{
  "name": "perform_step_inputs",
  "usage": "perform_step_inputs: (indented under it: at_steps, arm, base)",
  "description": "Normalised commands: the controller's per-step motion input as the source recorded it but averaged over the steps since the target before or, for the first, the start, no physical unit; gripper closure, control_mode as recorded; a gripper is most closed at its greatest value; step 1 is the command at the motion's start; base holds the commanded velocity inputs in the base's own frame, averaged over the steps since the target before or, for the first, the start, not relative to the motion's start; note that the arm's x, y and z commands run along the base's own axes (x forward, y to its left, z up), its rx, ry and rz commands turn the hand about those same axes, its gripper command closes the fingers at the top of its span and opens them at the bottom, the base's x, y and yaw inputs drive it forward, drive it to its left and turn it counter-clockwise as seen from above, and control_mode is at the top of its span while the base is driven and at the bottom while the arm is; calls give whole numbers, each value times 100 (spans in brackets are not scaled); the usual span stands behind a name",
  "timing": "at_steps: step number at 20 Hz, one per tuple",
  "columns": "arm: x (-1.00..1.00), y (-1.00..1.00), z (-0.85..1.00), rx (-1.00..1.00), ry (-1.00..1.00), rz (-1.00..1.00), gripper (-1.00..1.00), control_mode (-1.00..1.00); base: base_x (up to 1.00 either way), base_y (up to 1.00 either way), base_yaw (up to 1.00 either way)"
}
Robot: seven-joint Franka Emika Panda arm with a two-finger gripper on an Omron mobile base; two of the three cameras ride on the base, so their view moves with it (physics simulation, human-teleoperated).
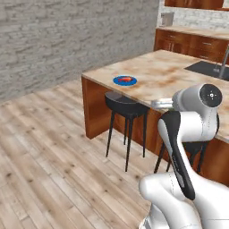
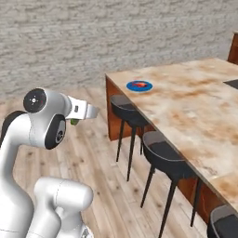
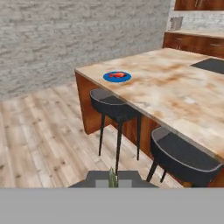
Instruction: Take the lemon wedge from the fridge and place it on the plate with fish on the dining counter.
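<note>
My gripper is shut on the lemon wedge, a tiny yellow-green sliver standing between the dark fingertips. From the right base view the wedge peeks out under the white hand. The hand hovers over the wood floor, well short of the dining counter. Near the counter's corner lies the round blue plate with a small red-orange fish on it. The fridge is out of view.
Dark stools stand along the counter's near side, between me and the plate. A black sink is set into the counter's far end. Wood wall cabinets and a grey brick wall lie behind.
</note>
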Motion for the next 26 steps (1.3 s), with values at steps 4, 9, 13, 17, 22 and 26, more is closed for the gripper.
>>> perform_step_inputs:
  at_steps: [4, 9, 13, 17, 22, 26]
  arm:
    - [0, 0, 0, 0, 0, 0, 100, 100]
    - [0, 0, 0, 0, 0, 0, 100, 100]
    - [0, 0, 0, 0, 0, 0, 100, 100]
    - [0, 0, 0, 0, 0, 0, 100, 100]
    - [0, 0, 0, 0, 0, 0, 100, 100]
    - [0, 0, 0, 0, 0, 0, 100, 100]
  base:
    - [100, 38, -33]
    - [100, 32, -32]
    - [100, 10, -32]
    - [100, -20, -33]
    - [100, 20, -25]
    - [100, 98, -16]
